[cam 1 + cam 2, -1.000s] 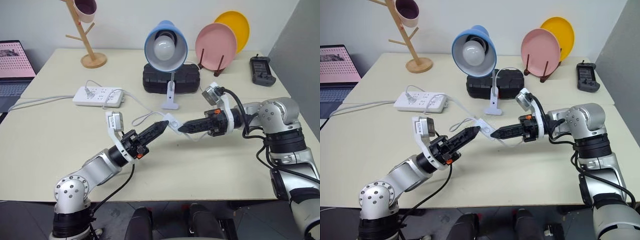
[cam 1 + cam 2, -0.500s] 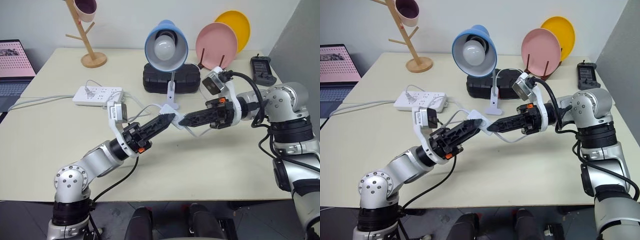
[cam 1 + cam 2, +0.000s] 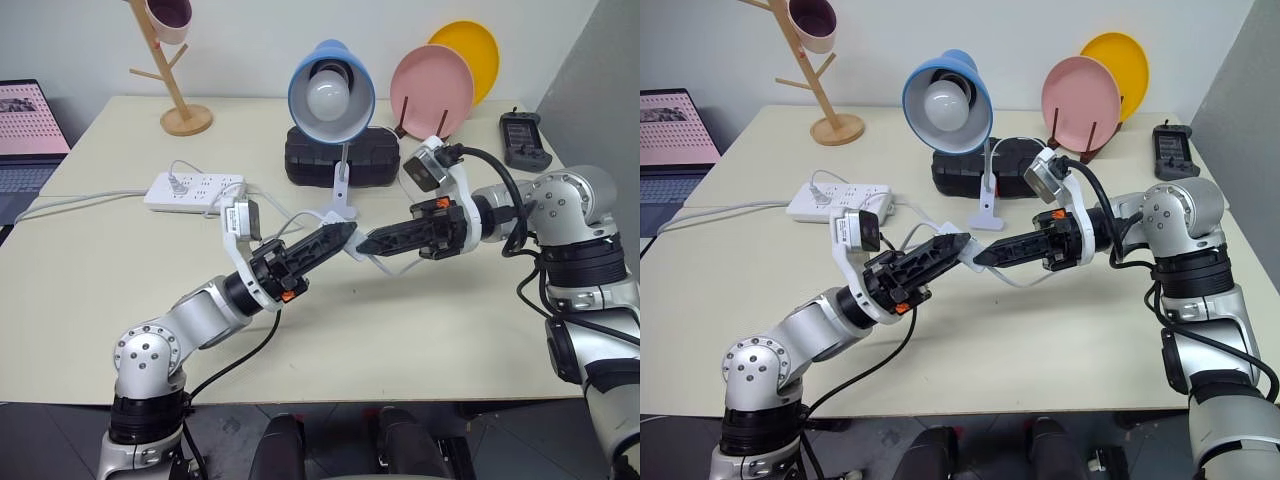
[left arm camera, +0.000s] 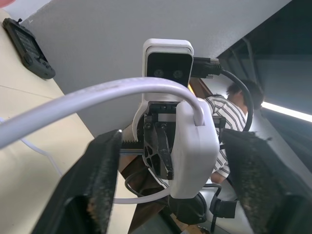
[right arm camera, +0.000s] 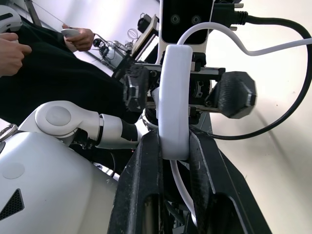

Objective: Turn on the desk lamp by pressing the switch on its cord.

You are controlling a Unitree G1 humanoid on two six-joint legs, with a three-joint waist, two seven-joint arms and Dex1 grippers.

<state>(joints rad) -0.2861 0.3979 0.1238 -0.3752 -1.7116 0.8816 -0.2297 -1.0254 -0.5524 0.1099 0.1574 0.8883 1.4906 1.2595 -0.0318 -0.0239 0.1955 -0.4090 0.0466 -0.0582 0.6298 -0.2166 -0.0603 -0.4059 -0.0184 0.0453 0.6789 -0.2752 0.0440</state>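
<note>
Pinching switch: right end effector | left end effector open astride it | lamp, power strip behind

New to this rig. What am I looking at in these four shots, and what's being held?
A two-armed humanoid robot at a table. Two pictures come from its head, looking down; two from cameras on its wrists. The right gripper is shut on the switch, a slim white piece on the cord, held above the table. The left gripper has its fingers spread to either side of the switch, not touching. Behind stand the desk lamp, unlit, a power strip, two plates, a black case and a wooden mug stand.
</note>
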